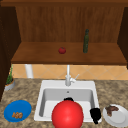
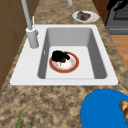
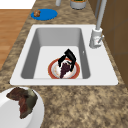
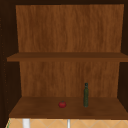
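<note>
In the front view a large red ball shows at the near middle of the white sink (image 1: 41, 100), with a bit of a black hand (image 1: 68, 99) peeking just behind its top edge. To the right, the right hand (image 1: 95, 114) hangs over the sink's near right rim, just beside a white plate (image 1: 119, 117) with a brown piece of food (image 1: 111, 109) on the desk (image 1: 110, 90); whether its fingers are spread or curled I cannot tell.

The side views show a red-rimmed bowl (image 3: 75, 72) lying on the sink floor, near its back wall. A hand (image 3: 67, 59) sits right on it, fingers curled down over the rim and a dark item inside; which hand this is I cannot tell.

A blue plate (image 1: 17, 110) with brown bits rests on the desk at the left. On the shelf (image 4: 37, 107) above stand a small red tomato (image 4: 62, 104) and a green bottle (image 4: 86, 95), well apart
</note>
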`<state>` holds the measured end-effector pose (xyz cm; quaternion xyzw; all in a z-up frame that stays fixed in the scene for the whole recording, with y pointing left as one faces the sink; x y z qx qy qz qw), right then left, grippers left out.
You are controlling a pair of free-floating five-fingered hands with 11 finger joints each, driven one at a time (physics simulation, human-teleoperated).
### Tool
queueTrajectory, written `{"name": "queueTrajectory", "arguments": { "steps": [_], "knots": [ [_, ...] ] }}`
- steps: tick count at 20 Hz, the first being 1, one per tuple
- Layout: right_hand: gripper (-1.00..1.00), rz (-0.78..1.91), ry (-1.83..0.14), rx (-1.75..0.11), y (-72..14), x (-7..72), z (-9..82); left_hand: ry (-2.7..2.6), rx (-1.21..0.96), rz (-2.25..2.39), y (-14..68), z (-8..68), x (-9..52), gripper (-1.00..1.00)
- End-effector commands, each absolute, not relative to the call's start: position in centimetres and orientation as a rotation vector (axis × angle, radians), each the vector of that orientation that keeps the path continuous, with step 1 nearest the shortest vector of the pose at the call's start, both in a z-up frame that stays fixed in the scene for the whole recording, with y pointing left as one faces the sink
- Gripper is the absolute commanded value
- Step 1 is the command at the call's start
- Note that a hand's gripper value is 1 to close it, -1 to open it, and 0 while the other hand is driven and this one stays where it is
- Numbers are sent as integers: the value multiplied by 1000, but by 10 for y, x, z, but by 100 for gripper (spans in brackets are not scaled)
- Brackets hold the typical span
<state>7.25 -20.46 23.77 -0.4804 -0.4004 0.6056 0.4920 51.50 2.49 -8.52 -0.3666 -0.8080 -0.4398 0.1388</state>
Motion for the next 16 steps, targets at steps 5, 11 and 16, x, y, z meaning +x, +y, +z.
{"name": "queueTrajectory", "arguments": {
  "steps": [5, 11, 16],
  "knots": [
    [0, 1470, -972, -1166, -205, 73, 238, -2390, -1049, -1362, 29, -44, 493, -100],
    [0, 1470, -972, -1166, -205, 73, 238, -2303, -1061, -1407, 55, -21, 479, -100],
    [0, 1470, -972, -1166, -205, 73, 238, -2257, -1082, -1398, 85, -9, 478, -100]
  ]
}}
